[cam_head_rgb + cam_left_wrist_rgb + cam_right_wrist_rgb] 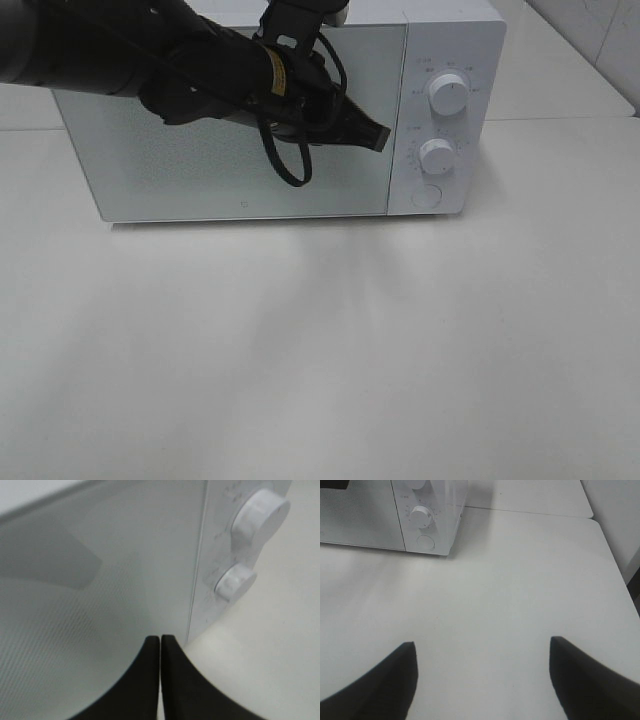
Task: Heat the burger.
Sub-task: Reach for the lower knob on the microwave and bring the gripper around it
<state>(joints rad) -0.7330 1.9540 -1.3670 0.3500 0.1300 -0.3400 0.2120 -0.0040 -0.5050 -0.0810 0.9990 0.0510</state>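
The burger is out of view in all three views. A white microwave [452,40] stands at the back of the table, its frosted door [150,165] closed. My left gripper [375,137] reaches across in front of the door, its black fingers pressed together with nothing between them. In the left wrist view the left gripper [160,637] points at the door's right edge, close to the seam beside the control panel. My right gripper [482,645] hangs open and empty over bare table, well to the right of the microwave [432,530].
The control panel carries an upper knob [449,95], a lower knob [437,155] and a round button [427,196]. The white table [320,350] stretches out in front. A table edge and a tiled wall [600,40] lie at the far right.
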